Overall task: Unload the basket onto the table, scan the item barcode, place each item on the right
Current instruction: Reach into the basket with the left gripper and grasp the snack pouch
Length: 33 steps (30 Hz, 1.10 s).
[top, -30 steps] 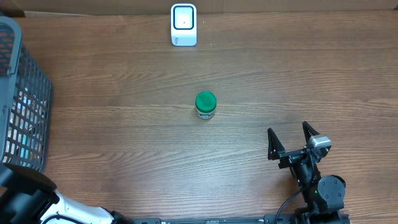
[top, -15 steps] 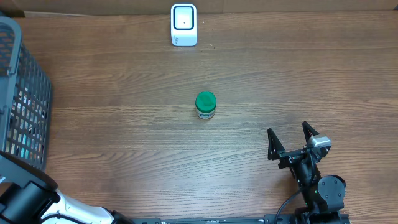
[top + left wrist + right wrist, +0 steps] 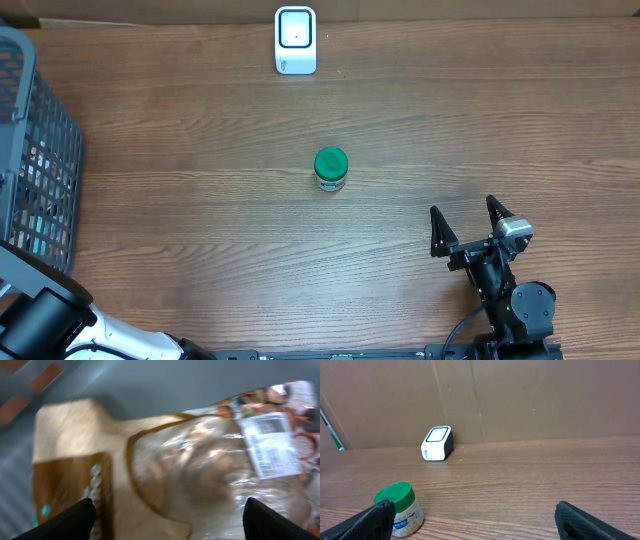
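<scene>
A clear packet with a tan and brown label (image 3: 165, 465) lies in the grey basket (image 3: 150, 385), blurred in the left wrist view. A white barcode sticker (image 3: 270, 442) shows at the packet's upper right. My left gripper (image 3: 167, 510) hangs open just over the packet, its fingers wide apart with nothing between them. A small jar with a green lid (image 3: 331, 168) (image 3: 400, 510) stands upright mid-table. The white scanner (image 3: 296, 40) (image 3: 437, 443) sits at the far edge. My right gripper (image 3: 462, 208) (image 3: 474, 510) is open and empty, low at the near right.
The grey mesh basket (image 3: 35, 160) fills the table's left edge. My left arm (image 3: 45, 325) reaches in from the lower left corner, its gripper hidden from overhead. A cardboard wall (image 3: 530, 395) backs the table behind the scanner.
My left gripper has moved down. The jar, the scanner and the right arm have not moved.
</scene>
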Motion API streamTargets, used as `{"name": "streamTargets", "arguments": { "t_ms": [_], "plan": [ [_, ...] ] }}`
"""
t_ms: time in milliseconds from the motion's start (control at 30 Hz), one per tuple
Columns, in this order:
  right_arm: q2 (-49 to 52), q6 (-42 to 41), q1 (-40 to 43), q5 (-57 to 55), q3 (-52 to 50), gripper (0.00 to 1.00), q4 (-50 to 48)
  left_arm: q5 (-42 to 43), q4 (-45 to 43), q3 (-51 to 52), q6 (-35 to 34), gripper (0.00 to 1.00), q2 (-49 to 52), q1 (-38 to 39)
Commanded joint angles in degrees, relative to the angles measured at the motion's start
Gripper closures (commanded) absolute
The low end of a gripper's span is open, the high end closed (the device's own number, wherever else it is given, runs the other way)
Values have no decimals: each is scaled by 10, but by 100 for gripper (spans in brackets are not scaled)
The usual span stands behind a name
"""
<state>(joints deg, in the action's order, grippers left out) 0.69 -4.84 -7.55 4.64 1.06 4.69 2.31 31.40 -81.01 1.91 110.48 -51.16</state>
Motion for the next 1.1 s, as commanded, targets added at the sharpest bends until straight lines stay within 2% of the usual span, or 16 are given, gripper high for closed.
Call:
{"name": "streamTargets", "arguments": {
  "t_ms": [0, 100, 267, 700, 767, 833, 900, 933, 1000, 1033, 1067],
  "plan": [
    [-5, 2, -2, 2, -6, 0, -3, 64, -11, 3, 111, 15, -1, 15],
    [-5, 2, -2, 2, -6, 0, -3, 66, -22, 3, 148, 9, -1, 30],
    [-5, 2, -2, 2, -6, 0, -3, 65, -43, 3, 153, 4, 11, 43],
    [-5, 2, -2, 2, -6, 0, -3, 66, -59, 3, 145, 5, 125, 46],
    [-5, 2, -2, 2, -6, 0, -3, 66, -64, 3, 137, 11, 141, 46],
    [-5, 2, -2, 2, -6, 0, -3, 67, -69, 3, 130, 22, 147, 46],
    [-5, 2, -2, 2, -6, 0, -3, 68, -76, 3, 125, 40, 147, 46],
    [-5, 2, -2, 2, -6, 0, -3, 68, -78, 2, 122, 45, 146, 46],
    [-5, 2, -2, 2, -6, 0, -3, 68, -77, -3, 115, 63, 144, 46],
    [-5, 2, -2, 2, -6, 0, -3, 68, -73, -9, 106, 79, 143, 46],
    [-5, 2, -2, 2, -6, 0, -3, 68, -70, -14, 99, 84, 141, 46]
  ]
}}
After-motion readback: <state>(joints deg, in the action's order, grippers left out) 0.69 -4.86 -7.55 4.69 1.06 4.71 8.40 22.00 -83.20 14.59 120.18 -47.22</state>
